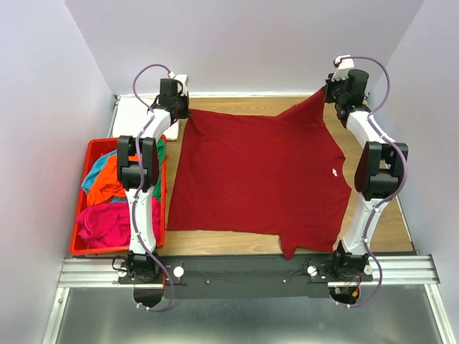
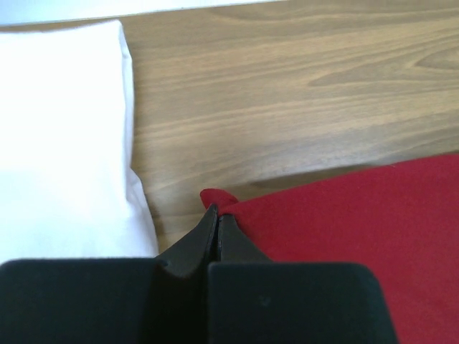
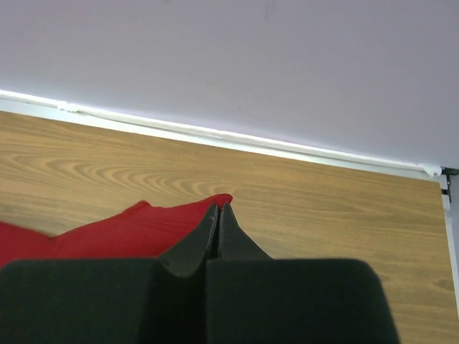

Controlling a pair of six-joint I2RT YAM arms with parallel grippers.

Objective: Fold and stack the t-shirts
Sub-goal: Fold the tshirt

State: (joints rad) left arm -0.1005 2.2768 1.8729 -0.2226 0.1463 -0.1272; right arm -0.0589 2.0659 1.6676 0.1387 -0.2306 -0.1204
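While both tools pinch its far edge, we see a dark red cotton short-sleeved t-shirt spread almost flat across the middle of the wooden counter. Our left tool is closed on the cloth's far left corner. Our right tool is closed on a raised point of cloth near the counter's far right corner. A folded white t-shirt lies at the far left corner. Along the left edge, a red plastic bin holds a heap of crumpled coloured t-shirts. We judge this the spreading step, or the very start of the first fold. Next, both tools would need to carry the far edge together toward the near edge, keeping it taut and level.
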